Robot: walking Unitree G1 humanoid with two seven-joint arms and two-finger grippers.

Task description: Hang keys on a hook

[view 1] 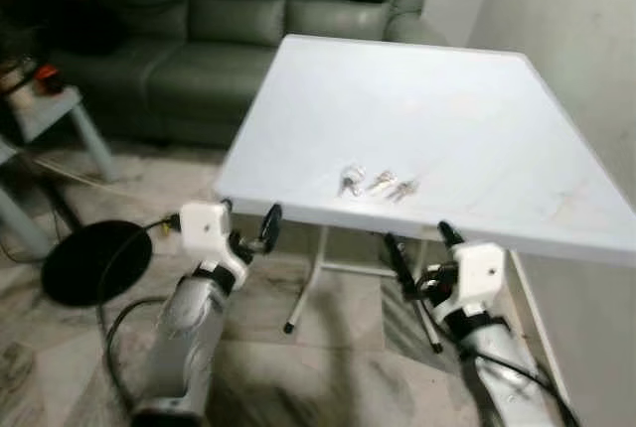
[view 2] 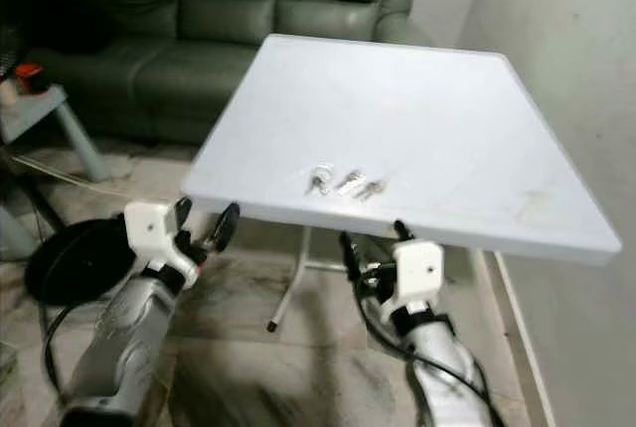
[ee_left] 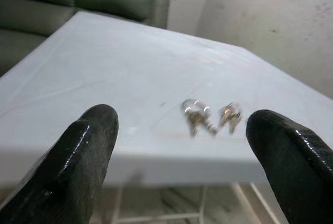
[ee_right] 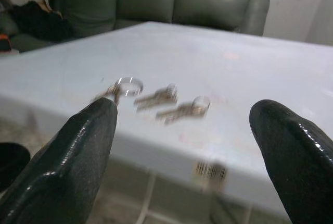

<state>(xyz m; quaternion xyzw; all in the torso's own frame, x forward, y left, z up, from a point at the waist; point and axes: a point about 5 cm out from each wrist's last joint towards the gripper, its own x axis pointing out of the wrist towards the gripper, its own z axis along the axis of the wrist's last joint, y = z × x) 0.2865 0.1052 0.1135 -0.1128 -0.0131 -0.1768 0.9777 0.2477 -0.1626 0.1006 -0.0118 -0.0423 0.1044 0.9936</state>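
Near the front edge of the white counter [view 1: 477, 119] lie the keys [view 1: 378, 184], flat on the bare top and in three small bunches set side by side in a short row; the wrist views show a ring on at least two of them. They rest apart from both arms, within easy reach from the near side, which is probably why the robot stands squarely before them.

The left gripper [view 1: 250, 230] hangs just in front of the counter's edge, a little above its top, with its two fingers spread wide and holding nothing. The right gripper [view 1: 422, 248] sits likewise in front of the edge and above the top, its two fingers also splayed and empty. Both point toward the keys, seemingly ready for a pick.

Beyond the counter stands one green sofa [view 1: 248, 20]. One black round disc [view 1: 96, 261] lies on the floor.
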